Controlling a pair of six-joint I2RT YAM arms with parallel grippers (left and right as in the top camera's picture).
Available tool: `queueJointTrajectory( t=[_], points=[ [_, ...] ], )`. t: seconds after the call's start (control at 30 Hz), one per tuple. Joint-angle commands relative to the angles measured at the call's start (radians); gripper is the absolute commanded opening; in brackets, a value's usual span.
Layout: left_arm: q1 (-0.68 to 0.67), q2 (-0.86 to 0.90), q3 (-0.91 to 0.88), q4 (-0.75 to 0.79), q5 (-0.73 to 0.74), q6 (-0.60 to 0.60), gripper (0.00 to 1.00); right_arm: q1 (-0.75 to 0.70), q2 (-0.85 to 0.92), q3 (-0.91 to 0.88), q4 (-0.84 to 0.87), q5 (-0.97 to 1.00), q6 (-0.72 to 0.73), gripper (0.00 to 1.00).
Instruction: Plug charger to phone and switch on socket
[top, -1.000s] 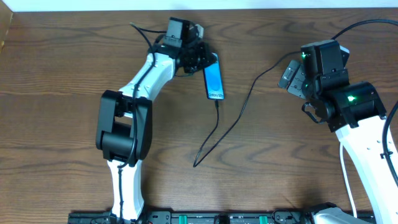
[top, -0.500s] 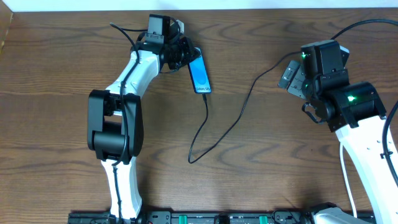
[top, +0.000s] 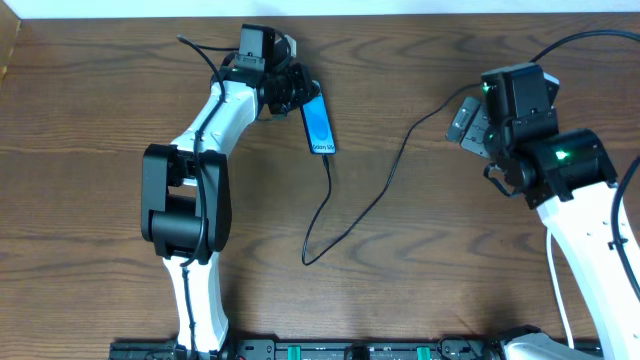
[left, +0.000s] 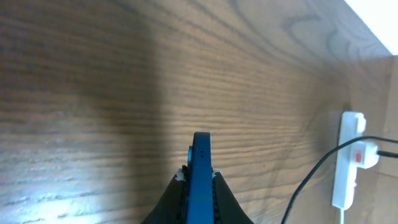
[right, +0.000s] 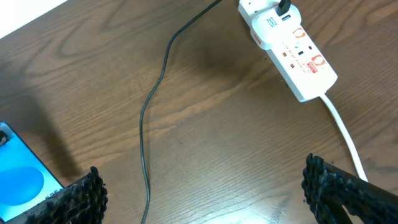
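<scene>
My left gripper (top: 292, 93) is shut on the top end of the phone (top: 318, 125), whose blue screen faces up at the back of the table. In the left wrist view the phone (left: 201, 155) stands edge-on between the fingers (left: 200, 179). The charger cable (top: 350, 215) meets the phone's lower end, loops toward the front, then runs right to the socket. The white socket (right: 289, 50) with red markings lies ahead of my open, empty right gripper (right: 208, 196), with a black plug in its far end. It also shows in the left wrist view (left: 348, 158). In the overhead view my right gripper (top: 470, 122) covers the socket.
The wooden table (top: 450, 260) carries only these things. A white cord (right: 345, 134) leaves the socket toward the front. A pale wall edge (top: 130, 8) runs along the back.
My left gripper has carried the phone to the left, dragging the cable loop with it; in the last half second it barely moved. The right arm has stayed in place.
</scene>
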Motion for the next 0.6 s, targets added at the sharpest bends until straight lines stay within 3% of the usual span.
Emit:
queueJointTrajectory(
  t=[0.0, 0.57],
  points=[
    [-0.003, 0.0, 0.01, -0.029, -0.03, 0.039, 0.07, -0.002, 0.016, 0.002, 0.002, 0.019, -0.012, 0.99],
    [-0.073, 0.0, 0.01, -0.035, -0.006, 0.037, 0.07, -0.002, 0.021, 0.001, 0.005, 0.007, -0.012, 0.99]
  ],
)
